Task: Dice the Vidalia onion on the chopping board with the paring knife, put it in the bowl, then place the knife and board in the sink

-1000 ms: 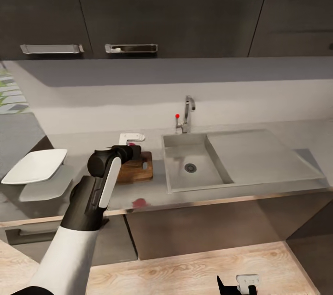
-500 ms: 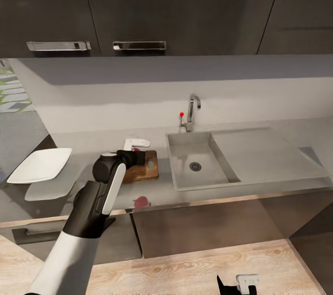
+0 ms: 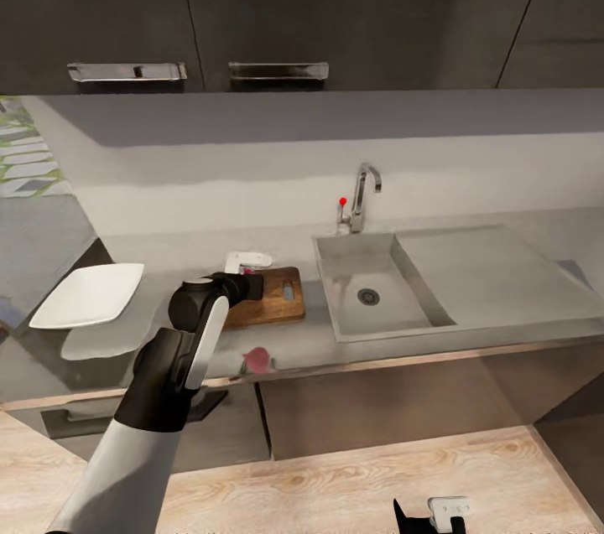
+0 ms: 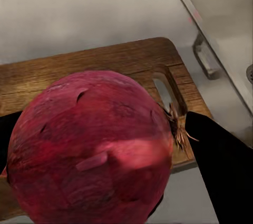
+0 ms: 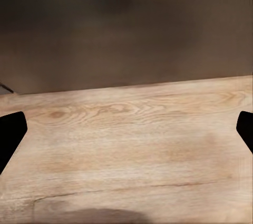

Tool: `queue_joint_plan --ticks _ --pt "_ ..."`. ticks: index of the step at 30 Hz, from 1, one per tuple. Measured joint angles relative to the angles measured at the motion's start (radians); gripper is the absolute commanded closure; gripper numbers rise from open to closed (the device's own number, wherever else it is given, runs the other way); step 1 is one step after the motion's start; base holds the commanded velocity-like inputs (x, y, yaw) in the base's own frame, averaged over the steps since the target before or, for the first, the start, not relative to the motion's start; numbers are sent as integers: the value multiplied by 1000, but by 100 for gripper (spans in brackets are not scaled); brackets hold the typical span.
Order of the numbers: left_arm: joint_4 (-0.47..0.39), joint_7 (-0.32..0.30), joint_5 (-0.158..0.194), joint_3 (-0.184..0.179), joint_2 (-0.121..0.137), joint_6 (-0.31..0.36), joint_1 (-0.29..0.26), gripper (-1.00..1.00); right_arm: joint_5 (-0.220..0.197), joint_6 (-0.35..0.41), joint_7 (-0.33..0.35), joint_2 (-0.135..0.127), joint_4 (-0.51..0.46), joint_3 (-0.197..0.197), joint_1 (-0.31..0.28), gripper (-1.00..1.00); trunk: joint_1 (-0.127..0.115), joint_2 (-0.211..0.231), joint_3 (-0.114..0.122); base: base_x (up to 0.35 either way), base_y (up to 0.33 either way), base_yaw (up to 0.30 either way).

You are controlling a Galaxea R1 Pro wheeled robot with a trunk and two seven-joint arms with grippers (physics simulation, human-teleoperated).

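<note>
Head view: left arm reaches over the surface (image 3: 352, 349) to the chopping board (image 3: 277, 303), which lies just beside the sink (image 3: 382, 324); left gripper (image 3: 243, 287) hangs above the board's near end, the onion itself hidden behind the wrist; a pinkish reflection shows on the glossy surface near its front edge; the bowl (image 3: 88, 295) sits well apart on the left end; sink basin holds no onion; right gripper (image 3: 429, 515) hangs low over the wooden floor (image 3: 352, 484); paring knife: I cannot make it out.

Left wrist view: the Vidalia onion (image 4: 92, 147) sits between the dark fingers (image 4: 224, 174), so the left gripper is clenched on it; the chopping board (image 4: 105, 71) lies below with its handle slot beside the onion; the sink's edge (image 4: 211, 18) is near; whether the onion touches the board: cannot tell.

Right wrist view: floor planks (image 5: 132, 139); right gripper's finger (image 5: 10, 134) tips sit wide apart at the frame edges with nothing between, so it is released.

Handling: the onion looks firm, round and smooth-skinned, likely to roll once freed; best held across its widest part and set down gently mid-board, away from the slot.
</note>
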Motion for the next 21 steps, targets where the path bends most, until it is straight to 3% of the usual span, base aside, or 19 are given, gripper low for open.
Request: queue_joint_plan --ticks 17,21 --pt "3 0 0 -2 0 0 1 100 0 0 0 -1 0 0 0 -100 0 0 -28 0 24 0" --pt "3 0 3 -32 0 -2 2 100 0 0 0 -1 -1 0 0 -100 0 0 -34 0 -47 0"
